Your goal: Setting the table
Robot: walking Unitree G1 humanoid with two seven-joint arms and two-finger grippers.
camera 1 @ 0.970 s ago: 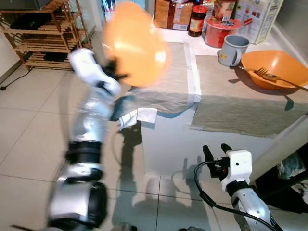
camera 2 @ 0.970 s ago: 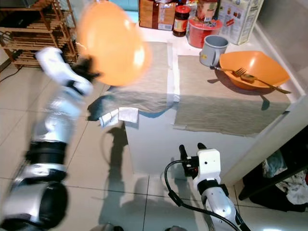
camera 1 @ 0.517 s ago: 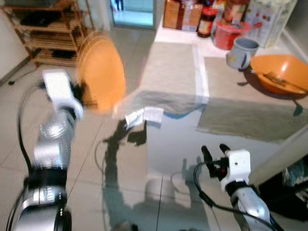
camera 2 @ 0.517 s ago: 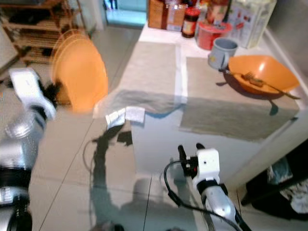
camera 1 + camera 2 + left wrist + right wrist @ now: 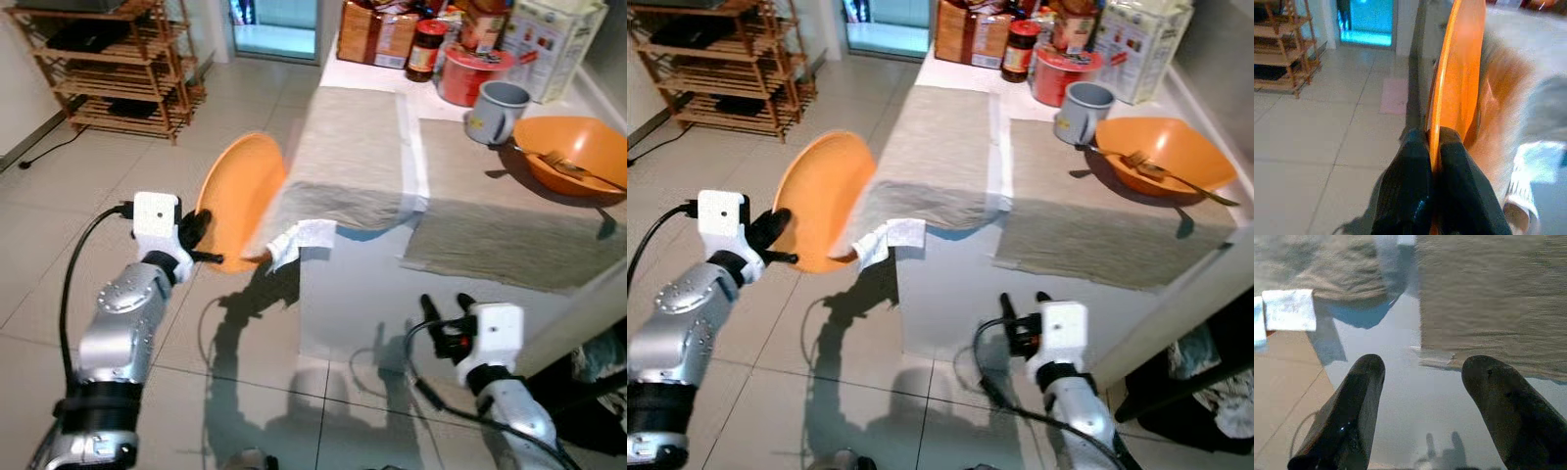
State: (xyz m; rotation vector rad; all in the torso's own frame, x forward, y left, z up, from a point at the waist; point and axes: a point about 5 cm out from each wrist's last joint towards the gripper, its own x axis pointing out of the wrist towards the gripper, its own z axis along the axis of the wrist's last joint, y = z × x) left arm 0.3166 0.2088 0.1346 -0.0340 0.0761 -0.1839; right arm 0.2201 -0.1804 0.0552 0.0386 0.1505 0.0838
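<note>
My left gripper [image 5: 199, 241] is shut on the rim of an orange plate [image 5: 240, 199], held on edge beside the table's left corner, at about table-top height. In the left wrist view the black fingers [image 5: 1415, 166] pinch the plate [image 5: 1457, 83] edge. On the table lie two grey placemats [image 5: 358, 137] [image 5: 509, 206]. At the far right sits an orange bowl [image 5: 568, 152] with a fork [image 5: 568, 166] in it and a grey mug [image 5: 498, 110] next to it. My right gripper [image 5: 446, 311] hangs open below the table's front edge; its fingers [image 5: 1349, 406] hold nothing.
Boxes, a jar and a red container [image 5: 470, 73] crowd the table's back edge. A wooden shelf rack [image 5: 108, 69] stands at the far left. A white cloth tag [image 5: 299, 238] hangs off the left placemat. Tiled floor [image 5: 59, 225] spreads to the left of the table.
My left arm has swung the orange plate down from high over the table's left side to about table-top height beside the table corner. The right arm has hardly moved.
</note>
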